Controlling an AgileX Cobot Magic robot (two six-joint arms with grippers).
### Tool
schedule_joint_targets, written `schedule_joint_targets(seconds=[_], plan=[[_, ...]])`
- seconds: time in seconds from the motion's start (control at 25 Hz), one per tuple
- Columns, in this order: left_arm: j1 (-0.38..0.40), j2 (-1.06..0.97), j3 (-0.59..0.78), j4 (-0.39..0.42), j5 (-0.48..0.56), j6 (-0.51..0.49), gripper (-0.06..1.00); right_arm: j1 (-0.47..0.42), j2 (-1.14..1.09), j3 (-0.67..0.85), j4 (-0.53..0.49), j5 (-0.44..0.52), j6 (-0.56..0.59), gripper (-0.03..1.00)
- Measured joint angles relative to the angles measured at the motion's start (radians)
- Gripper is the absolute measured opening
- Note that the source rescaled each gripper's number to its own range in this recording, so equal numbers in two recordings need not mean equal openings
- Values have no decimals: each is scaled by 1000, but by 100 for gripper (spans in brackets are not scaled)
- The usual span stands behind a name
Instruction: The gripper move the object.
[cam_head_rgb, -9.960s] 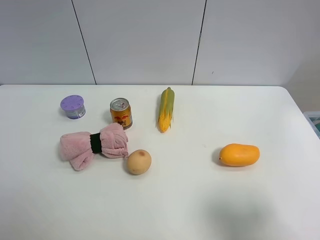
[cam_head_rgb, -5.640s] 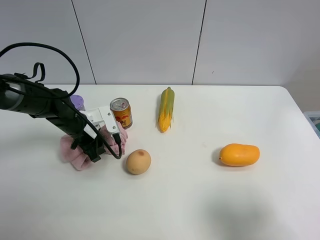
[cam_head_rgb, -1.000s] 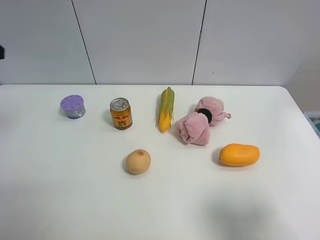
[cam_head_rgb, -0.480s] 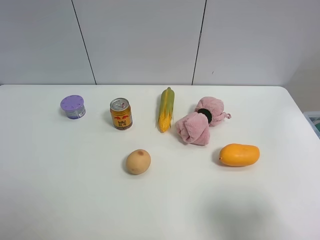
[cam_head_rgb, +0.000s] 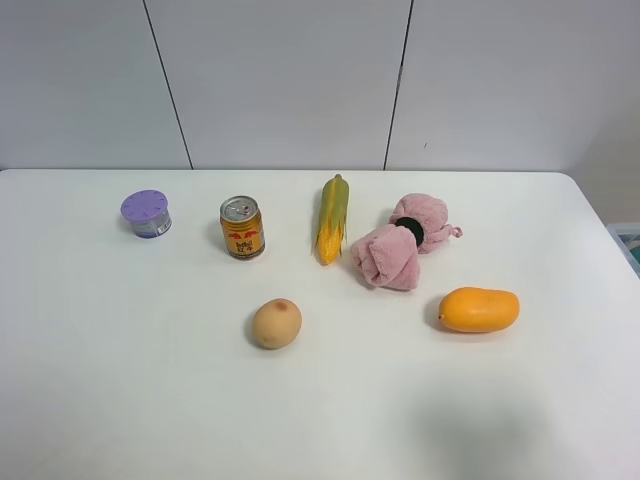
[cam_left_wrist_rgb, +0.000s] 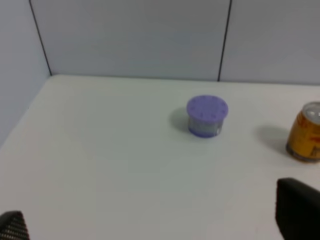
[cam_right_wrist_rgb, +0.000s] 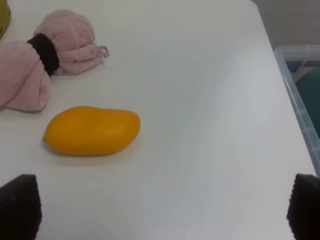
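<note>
The pink fluffy towel (cam_head_rgb: 398, 248), cinched by a black band, lies on the white table (cam_head_rgb: 150, 400) just right of the corn and above the mango. It also shows in the right wrist view (cam_right_wrist_rgb: 30, 80), lying free. Neither arm shows in the high view. In the left wrist view my left gripper (cam_left_wrist_rgb: 155, 220) is open and empty, with only its dark fingertips (cam_left_wrist_rgb: 297, 212) showing over the table's left part. My right gripper (cam_right_wrist_rgb: 162, 205) is open and empty, its fingertips (cam_right_wrist_rgb: 20, 205) spread wide, short of the mango.
A purple-lidded jar (cam_head_rgb: 146, 213), a gold drink can (cam_head_rgb: 242, 227), a corn cob (cam_head_rgb: 332, 218), a round tan fruit (cam_head_rgb: 277, 323) and an orange mango (cam_head_rgb: 479, 309) lie on the table. A clear plastic bin (cam_right_wrist_rgb: 300, 95) stands beyond the table's right edge.
The towel went from beside the can, where the left gripper was on it, to the right of the corn. In the last second only a dark bit left the high view's left edge.
</note>
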Motion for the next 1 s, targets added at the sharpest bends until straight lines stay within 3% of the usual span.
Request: schedule_joint_targets(seconds=[0.24,1.0], plan=[[0,-1,9,-7,108,0,99,0,0,0,0,0,0,100],[0,-3,39,-7,98,30,99,0,0,0,0,0,0,100]])
